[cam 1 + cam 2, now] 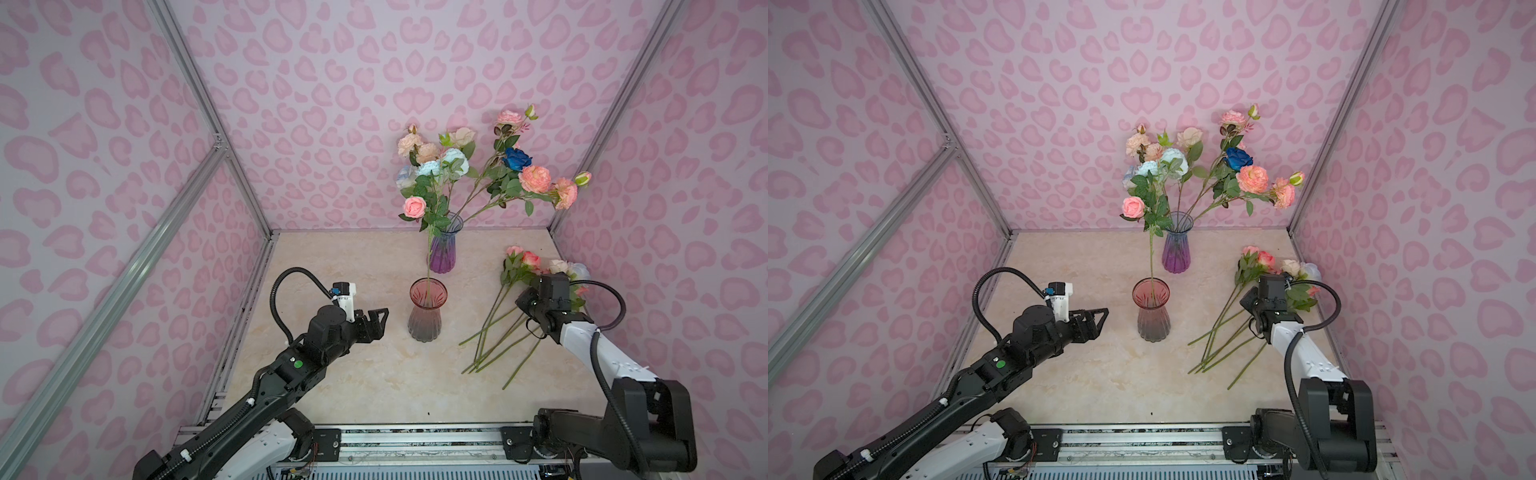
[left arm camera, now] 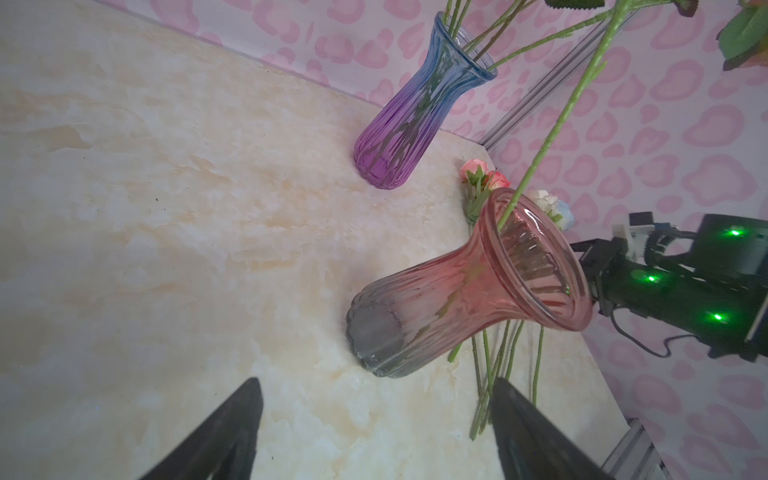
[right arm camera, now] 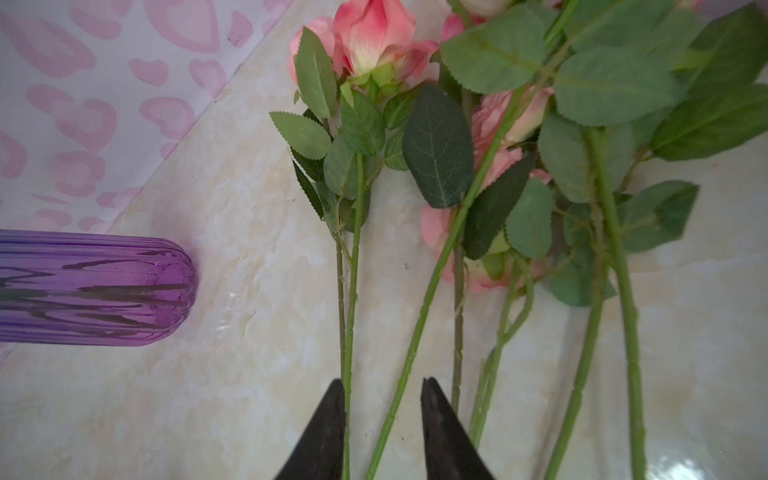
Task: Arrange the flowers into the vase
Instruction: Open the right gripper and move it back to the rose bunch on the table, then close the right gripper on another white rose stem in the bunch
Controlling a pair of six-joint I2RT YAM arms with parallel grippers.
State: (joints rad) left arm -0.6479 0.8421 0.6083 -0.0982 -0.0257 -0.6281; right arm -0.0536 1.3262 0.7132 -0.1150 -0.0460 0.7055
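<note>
Right end effector (image 3: pixel 383 380), jaws slightly apart astride two stems (image 3: pixel 351 291) of the loose flowers (image 1: pixel 521 262) lying on the table (image 1: pixel 353 374), should shift to straddle one stem before closing, while the left end effector (image 2: pixel 376 379) hangs wide apart, empty, beside the pink vase (image 1: pixel 427 311), which already holds one.

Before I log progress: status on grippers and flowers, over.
Left gripper open, empty, beside pink vase. Right gripper open, straddling loose stems. One flower in pink vase, bunch in purple vase. Nothing blocking.

Soft even light, faint shadows. Top views dim and bent at corners. Glare on surface (image 3: pixel 673 457); left gripper (image 2: pixel 375 382) blurred up close.
</note>
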